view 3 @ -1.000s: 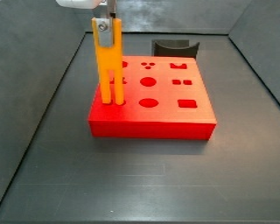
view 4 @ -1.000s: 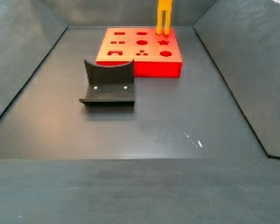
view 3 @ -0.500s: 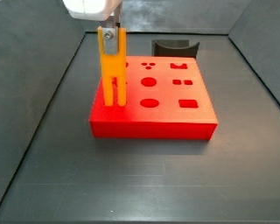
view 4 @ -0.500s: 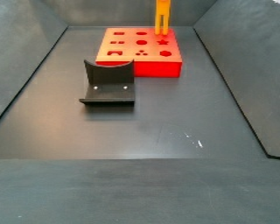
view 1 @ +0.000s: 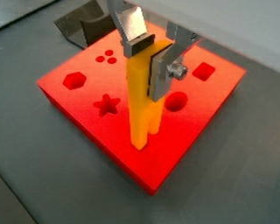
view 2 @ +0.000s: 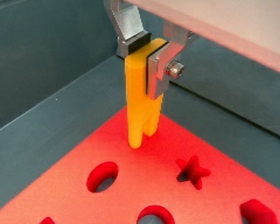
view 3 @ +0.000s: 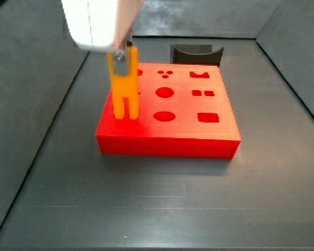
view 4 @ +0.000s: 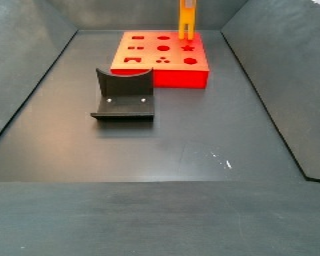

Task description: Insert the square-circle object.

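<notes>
My gripper is shut on the upper end of the square-circle object, a slim orange-yellow bar held upright. It also shows in a wrist view between my fingers. The bar stands over the red block with shaped holes, near its left front corner in a side view. Its two prongs meet the block's top and look shorter there, as if partly sunk in. In a side view the bar stands at the block's far right corner.
The fixture, a dark bracket, stands behind the block in a side view and in front of it on the dark floor in a side view. Grey walls slope up round the floor.
My gripper has come down with the bar. The visible part of the prongs has shortened at the block's top.
</notes>
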You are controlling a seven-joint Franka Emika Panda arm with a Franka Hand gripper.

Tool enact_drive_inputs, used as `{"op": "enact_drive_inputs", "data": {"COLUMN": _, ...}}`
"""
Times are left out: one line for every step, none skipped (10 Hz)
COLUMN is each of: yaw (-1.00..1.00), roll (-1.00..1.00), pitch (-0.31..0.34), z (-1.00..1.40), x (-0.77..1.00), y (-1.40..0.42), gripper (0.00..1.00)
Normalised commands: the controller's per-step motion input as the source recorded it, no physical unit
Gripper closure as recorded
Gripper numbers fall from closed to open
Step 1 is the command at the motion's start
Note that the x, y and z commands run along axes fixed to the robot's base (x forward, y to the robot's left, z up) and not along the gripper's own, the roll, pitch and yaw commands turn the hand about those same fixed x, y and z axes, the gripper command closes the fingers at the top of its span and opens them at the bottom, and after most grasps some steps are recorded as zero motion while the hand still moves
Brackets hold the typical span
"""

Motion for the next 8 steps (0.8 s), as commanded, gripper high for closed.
{"op": "enact_drive_inputs", "data": {"yaw": -0.05, "roll": 0.00, "pitch": -0.116, "z": -1.00, "x": 0.00, "y": -0.13, "gripper": 1.00}}
{"op": "enact_drive_inputs", "data": {"yaw": 0.00, "roll": 0.23, "pitch": -0.043, "z": -0.77, "x": 0.01, "y": -0.25, "gripper": 1.00}}
{"op": "enact_drive_inputs", "data": {"yaw": 0.00, "roll": 0.24, "pitch": -0.094, "z": -0.85, "x": 0.00, "y": -0.23, "gripper": 1.00}}
{"op": "enact_drive_inputs", "data": {"yaw": 0.00, "roll": 0.22, "pitch": -0.104, "z": -0.86, "x": 0.00, "y": -0.21, "gripper": 1.00}}
{"op": "enact_drive_inputs", "data": {"yaw": 0.00, "roll": 0.20, "pitch": -0.086, "z": -0.86, "x": 0.00, "y": -0.17, "gripper": 1.00}}
{"op": "enact_drive_inputs", "data": {"yaw": -0.02, "roll": 0.07, "pitch": -0.037, "z": -0.90, "x": 0.03, "y": -0.09, "gripper": 1.00}}
{"op": "enact_drive_inputs", "data": {"yaw": -0.01, "roll": 0.07, "pitch": 0.000, "z": -0.74, "x": 0.00, "y": -0.06, "gripper": 1.00}}
{"op": "enact_drive_inputs", "data": {"yaw": 0.00, "roll": 0.00, "pitch": 0.000, "z": 0.00, "x": 0.00, "y": 0.00, "gripper": 1.00}}
